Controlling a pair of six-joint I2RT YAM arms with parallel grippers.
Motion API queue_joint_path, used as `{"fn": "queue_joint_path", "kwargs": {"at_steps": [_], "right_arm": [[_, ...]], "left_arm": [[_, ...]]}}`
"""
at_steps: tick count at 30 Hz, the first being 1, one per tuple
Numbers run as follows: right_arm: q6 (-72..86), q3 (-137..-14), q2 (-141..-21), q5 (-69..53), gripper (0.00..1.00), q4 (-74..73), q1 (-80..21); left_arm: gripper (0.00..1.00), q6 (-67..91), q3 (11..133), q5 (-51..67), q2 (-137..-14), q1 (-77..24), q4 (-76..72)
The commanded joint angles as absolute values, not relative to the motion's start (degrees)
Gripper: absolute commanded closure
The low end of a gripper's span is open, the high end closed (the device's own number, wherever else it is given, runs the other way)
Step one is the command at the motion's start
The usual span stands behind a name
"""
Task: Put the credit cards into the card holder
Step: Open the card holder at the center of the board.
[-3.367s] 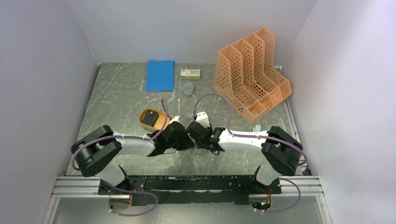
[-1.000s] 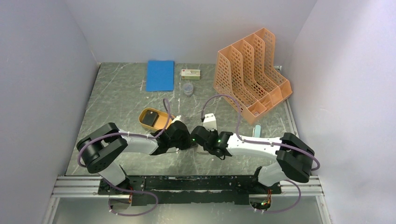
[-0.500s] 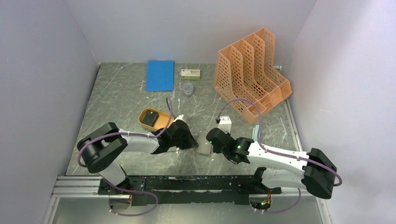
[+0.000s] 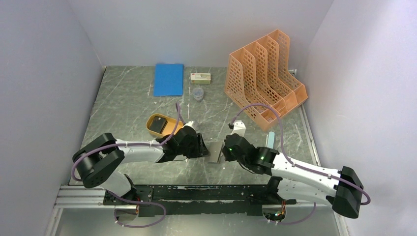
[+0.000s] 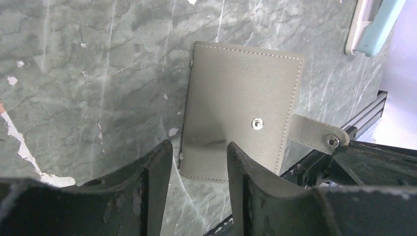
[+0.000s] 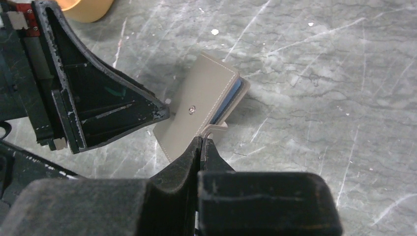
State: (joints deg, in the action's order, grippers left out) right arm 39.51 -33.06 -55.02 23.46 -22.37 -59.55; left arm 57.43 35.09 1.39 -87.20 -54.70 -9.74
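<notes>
Card holder (image 5: 236,113): one, tilted; left pincer (image 5: 199,152) parted; right pincer (image 6: 201,141) pinching strap (image 5: 310,133).

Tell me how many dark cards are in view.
1: a dark card in the orange tray. More may be stacked under it or hidden inside the card holder.

Left wrist view: you've got the card holder (image 5: 236,113) tilted up at its strap side on the marbled table (image 5: 74,73), grey-brown, stitched edge, one snap stud (image 5: 256,124) on its face. A strap (image 5: 310,135) runs off its right side. Left gripper (image 5: 199,147) sits low in frame, its fingers (image 5: 157,172) apart, the holder's near corner showing between them. A pale blue object (image 5: 378,24) is cut off at top right.
</notes>
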Motion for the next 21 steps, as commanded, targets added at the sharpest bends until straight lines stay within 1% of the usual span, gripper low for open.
{"fn": "queue_joint_path", "kwargs": {"at_steps": [1,8,11,15,21], "right_arm": [[36.7,-31.8,-52.2,19.9,1.00,-18.4,-59.2],[35.1,-32.2,-51.8,16.7,1.00,-14.9,-59.2],[34.5,-32.5,-52.2,16.6,1.00,-14.4,-59.2],[33.9,-32.7,-52.9,16.7,1.00,-14.1,-59.2],[33.5,-33.0,-52.2,16.9,1.00,-13.3,-59.2]], "left_arm": [[0.48,55.9,35.6,2.9,-84.7,-55.0,-8.1],[0.32,56.3,35.4,2.0,-81.3,-55.1,-7.6],[0.28,56.4,35.8,0.9,-80.1,-55.1,-6.2],[0.26,56.2,35.9,0.8,-79.2,-55.1,-6.2],[0.26,54.7,37.3,1.1,-79.4,-55.0,-5.5]]}}
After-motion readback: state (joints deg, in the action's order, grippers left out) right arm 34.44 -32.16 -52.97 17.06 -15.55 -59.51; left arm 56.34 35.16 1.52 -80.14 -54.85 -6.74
